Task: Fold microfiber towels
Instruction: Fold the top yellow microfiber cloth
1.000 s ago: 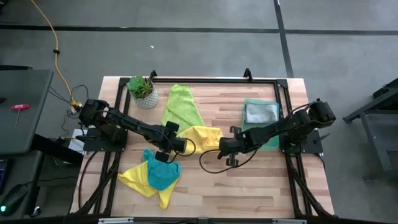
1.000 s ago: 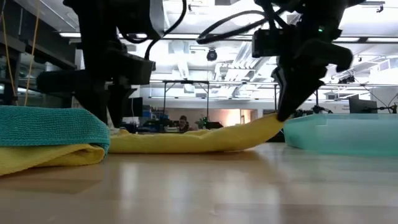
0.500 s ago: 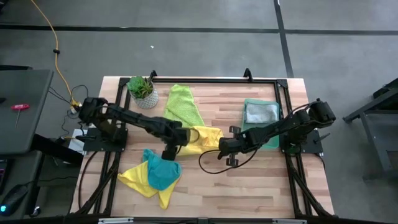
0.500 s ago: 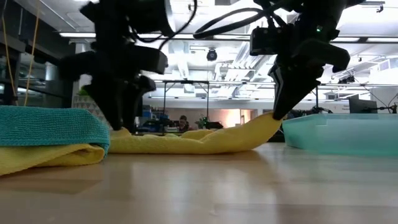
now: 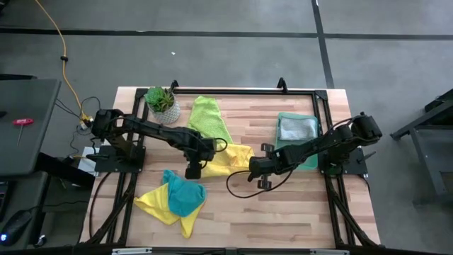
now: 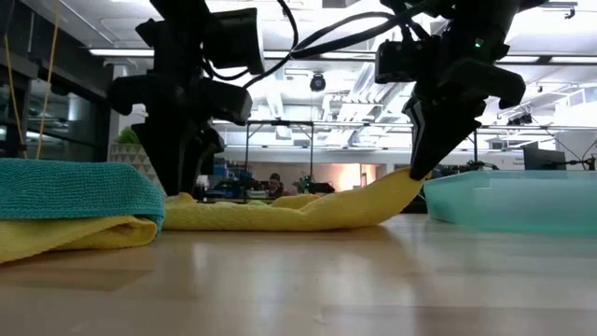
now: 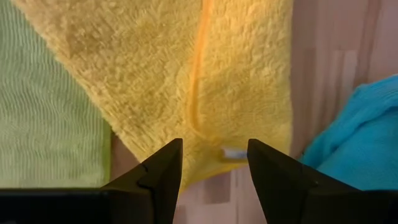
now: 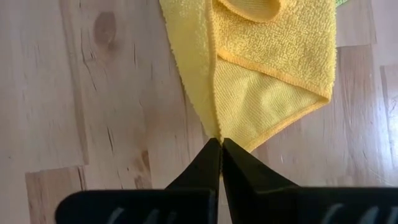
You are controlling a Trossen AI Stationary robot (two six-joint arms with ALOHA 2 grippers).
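Turned almost on the spot, the left gripper [image 5: 192, 168] now stands over the near left corner of the yellow towel [image 5: 228, 156], its fingers [image 7: 163, 171] spread apart and holding nothing, the towel's corner and small white tag showing in the gap between them. At the yellow towel's opposite end, the right gripper [image 5: 253, 170] is pinched shut on a corner, lifting that end off the wood [image 6: 401, 191] while the rest lies flat. This yellow towel stretches with its long axis across the table from left arm to right arm, a hemmed fold running along its middle. Just behind its left end lies the lime green towel [image 5: 206, 119], long axis running away toward the table's back edge. Forward of it, the teal towel sits atop a second yellow towel [image 5: 157, 205]. Well to the right of the held end, a green tray [image 5: 309, 160] carries a folded grey towel [image 5: 296, 128].
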